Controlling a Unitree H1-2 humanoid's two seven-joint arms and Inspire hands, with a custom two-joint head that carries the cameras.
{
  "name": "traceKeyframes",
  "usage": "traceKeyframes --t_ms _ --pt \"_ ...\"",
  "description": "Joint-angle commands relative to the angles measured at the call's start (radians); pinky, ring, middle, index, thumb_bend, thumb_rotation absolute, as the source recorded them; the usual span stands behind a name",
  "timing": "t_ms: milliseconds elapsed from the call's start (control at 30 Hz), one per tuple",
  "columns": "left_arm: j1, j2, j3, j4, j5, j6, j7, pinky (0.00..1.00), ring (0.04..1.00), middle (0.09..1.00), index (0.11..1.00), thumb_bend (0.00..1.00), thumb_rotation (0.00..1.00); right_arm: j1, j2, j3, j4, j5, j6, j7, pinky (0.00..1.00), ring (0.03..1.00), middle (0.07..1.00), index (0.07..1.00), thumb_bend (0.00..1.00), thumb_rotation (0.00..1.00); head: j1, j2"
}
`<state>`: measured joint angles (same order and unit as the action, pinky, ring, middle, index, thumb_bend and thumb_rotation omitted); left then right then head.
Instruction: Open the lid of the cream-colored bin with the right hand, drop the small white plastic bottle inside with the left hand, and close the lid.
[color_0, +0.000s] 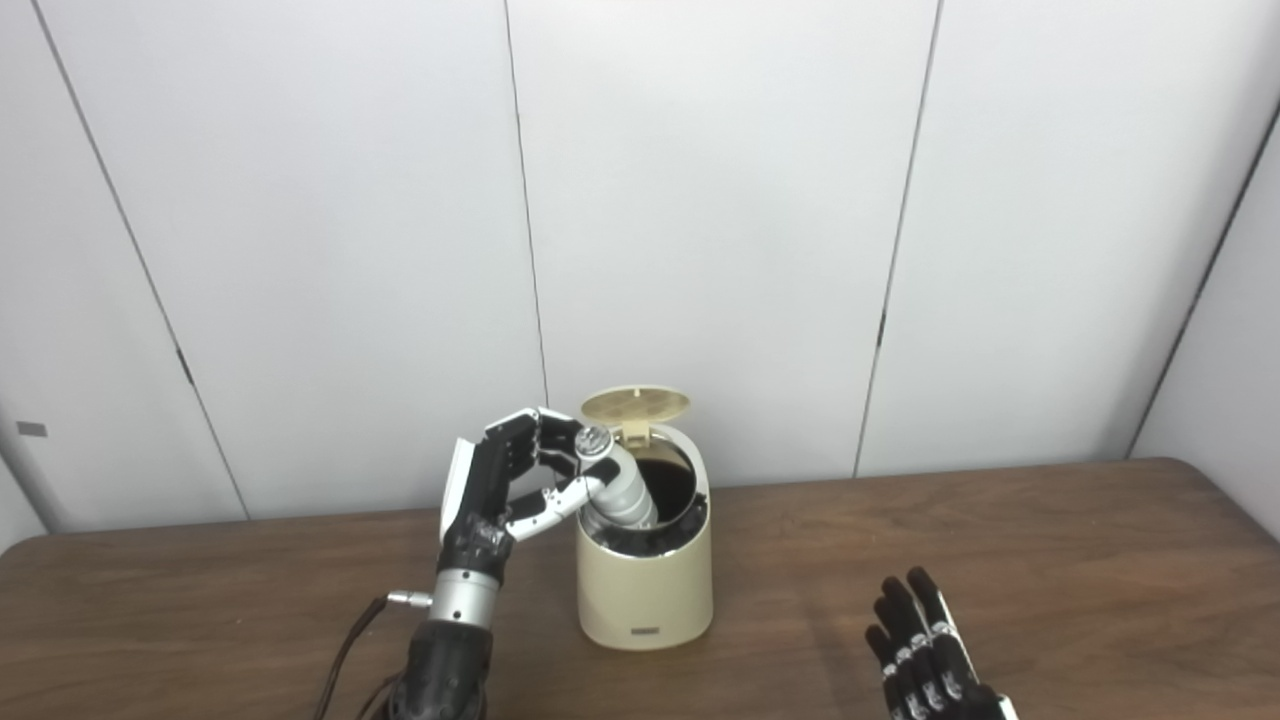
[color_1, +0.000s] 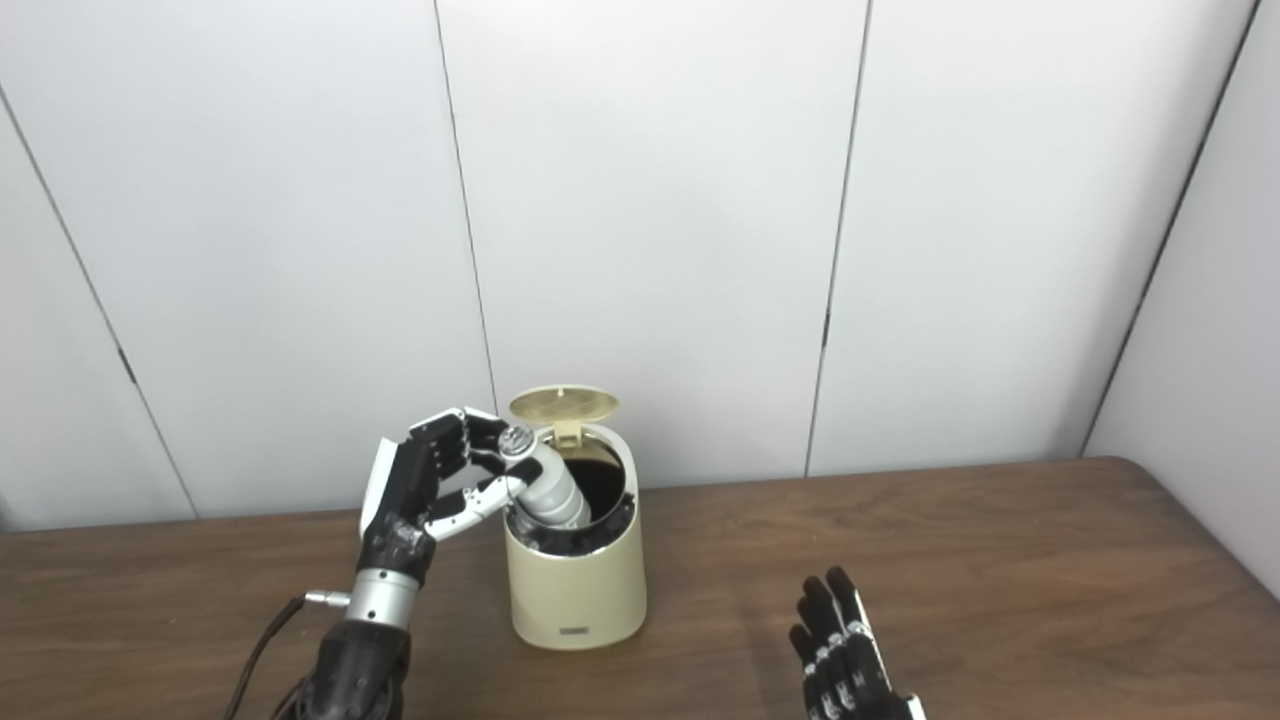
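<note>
The cream-colored bin (color_0: 645, 580) stands mid-table with its round lid (color_0: 635, 403) flipped up at the back. The small white bottle (color_0: 622, 490) leans in the bin's dark mouth, lower end inside and cap end pointing up-left. My left hand (color_0: 500, 480) is just left of the bin's rim, fingers and thumb closed around the bottle's cap end. My right hand (color_0: 925, 650) is low at the front right, away from the bin, fingers spread and holding nothing. In the right eye view the bottle (color_1: 553, 490) and the left hand (color_1: 420, 490) show the same grip.
The brown wooden table (color_0: 1050, 560) runs across the view, with its rounded right corner at the far right. White wall panels stand close behind the bin. A cable (color_0: 350, 640) trails from the left wrist toward the front edge.
</note>
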<state>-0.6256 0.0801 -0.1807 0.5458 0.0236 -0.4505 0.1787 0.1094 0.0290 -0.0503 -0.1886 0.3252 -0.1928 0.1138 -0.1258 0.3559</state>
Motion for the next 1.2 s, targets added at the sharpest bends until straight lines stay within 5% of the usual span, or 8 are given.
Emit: traceKeyframes --t_ms 0,67,200,633,833,900,1033,1167 --pt "-0.024 -0.004 0.006 -0.053 -0.005 -0.019 -0.033 0.46 0.537 0.571 0.491 0.52 0.07 -0.03 0.002 0.004 0.002 -0.002 -0.011 0.004 1.0 0.982 0.963 0.975 0.88 0.81 0.002 -0.003" --pt "-0.012 0.0 0.005 -0.072 0.002 -0.019 -0.046 0.47 0.539 0.576 0.553 0.87 0.12 -0.036 0.001 0.004 0.005 -0.008 -0.008 0.002 1.0 0.985 0.968 0.981 0.89 0.82 0.002 -0.006" --pt "0.001 0.007 0.0 -0.087 0.009 -0.019 -0.068 0.51 0.588 0.623 0.634 1.0 0.17 -0.045 -0.001 0.001 0.014 -0.009 -0.012 0.003 1.0 0.995 0.977 0.997 0.88 0.83 0.002 -0.012" --pt "0.007 0.021 -0.011 -0.083 0.029 -0.019 -0.114 0.72 0.781 0.793 0.791 1.0 0.37 -0.049 -0.001 0.003 0.01 -0.008 -0.01 0.005 1.0 0.989 0.973 0.99 0.9 0.81 0.0 -0.016" --pt "0.015 0.019 0.007 -0.111 0.016 -0.019 -0.115 0.72 0.799 0.803 0.803 1.0 0.39 -0.05 -0.003 -0.001 0.013 -0.003 -0.01 0.005 1.0 0.994 0.977 0.997 0.89 0.81 0.011 -0.013" --pt "0.031 0.027 0.018 -0.153 0.023 -0.019 -0.106 0.73 0.795 0.793 0.797 1.0 0.48 -0.057 -0.007 -0.003 0.016 -0.008 -0.011 0.005 1.0 0.998 0.981 1.0 0.9 0.81 0.01 -0.015" --pt "0.083 0.057 0.03 -0.255 0.047 -0.019 -0.104 0.77 0.817 0.82 0.824 0.89 0.9 -0.078 -0.018 -0.009 0.017 -0.031 -0.016 -0.001 1.0 1.0 0.988 1.0 0.88 0.84 0.013 -0.018" --pt "0.171 0.056 0.08 -0.373 -0.031 -0.019 -0.15 0.78 0.832 0.845 0.843 0.83 0.96 -0.131 -0.057 -0.033 0.026 -0.091 -0.047 -0.008 1.0 1.0 0.996 1.0 0.82 0.88 0.028 -0.025"
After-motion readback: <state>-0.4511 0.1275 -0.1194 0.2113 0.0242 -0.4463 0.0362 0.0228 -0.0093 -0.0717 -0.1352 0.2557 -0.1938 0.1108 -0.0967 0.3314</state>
